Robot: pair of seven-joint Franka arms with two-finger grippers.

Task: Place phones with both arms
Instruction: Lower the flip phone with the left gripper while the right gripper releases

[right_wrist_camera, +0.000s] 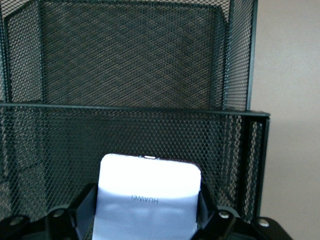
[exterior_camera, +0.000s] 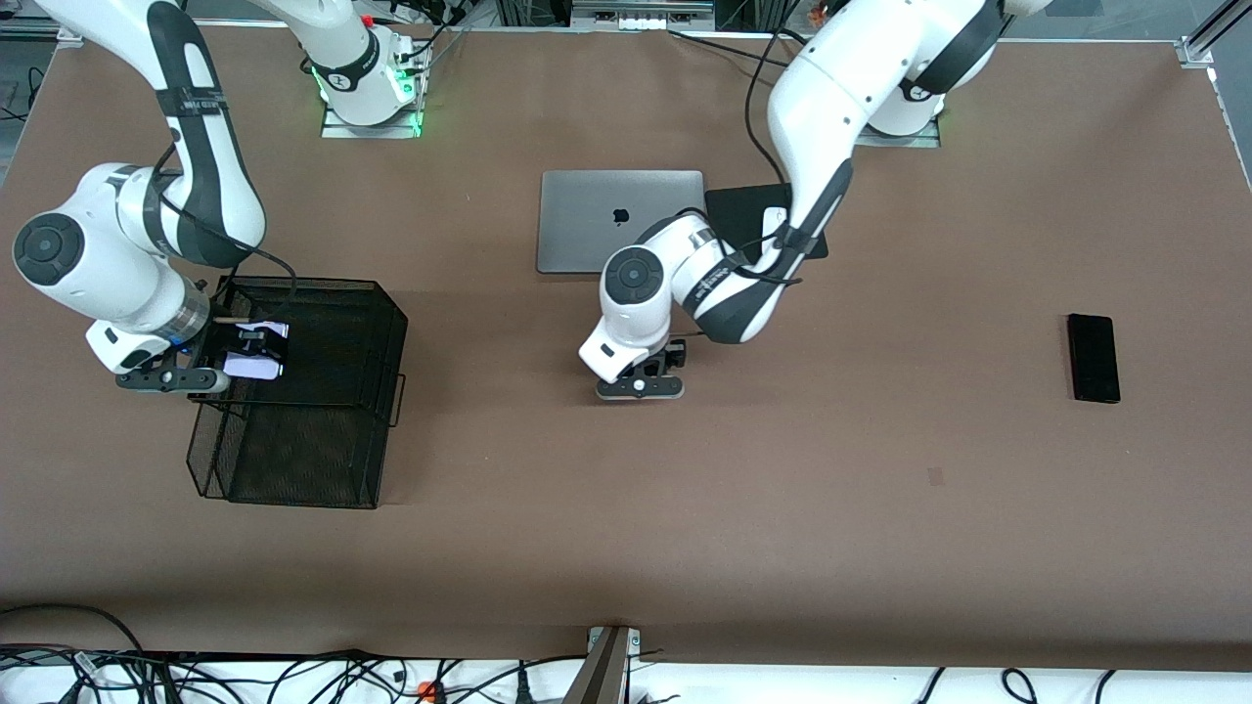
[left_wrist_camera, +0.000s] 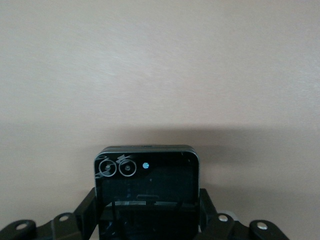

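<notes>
My right gripper [exterior_camera: 256,348] hangs over the black mesh basket [exterior_camera: 303,460], shut on the small squarish pale lilac-white phone [exterior_camera: 250,367]. The right wrist view shows that phone [right_wrist_camera: 148,192] flat between the right gripper's [right_wrist_camera: 146,212] two fingers, with the basket's mesh walls [right_wrist_camera: 130,65] around it. My left gripper [exterior_camera: 653,364] is low over the bare table, nearer the front camera than the laptop, shut on the small squarish black phone [left_wrist_camera: 146,177], which shows in the left wrist view clamped by the left gripper [left_wrist_camera: 147,212]. In the front view the hand hides it. The longer black slab phone [exterior_camera: 1093,357] lies flat toward the left arm's end of the table.
A shut silver laptop [exterior_camera: 620,221] lies near the arms' bases, with a black pad [exterior_camera: 751,207] beside it, partly under the left arm. The brown table [exterior_camera: 782,508] stretches bare toward the front camera. Cables run along its front edge.
</notes>
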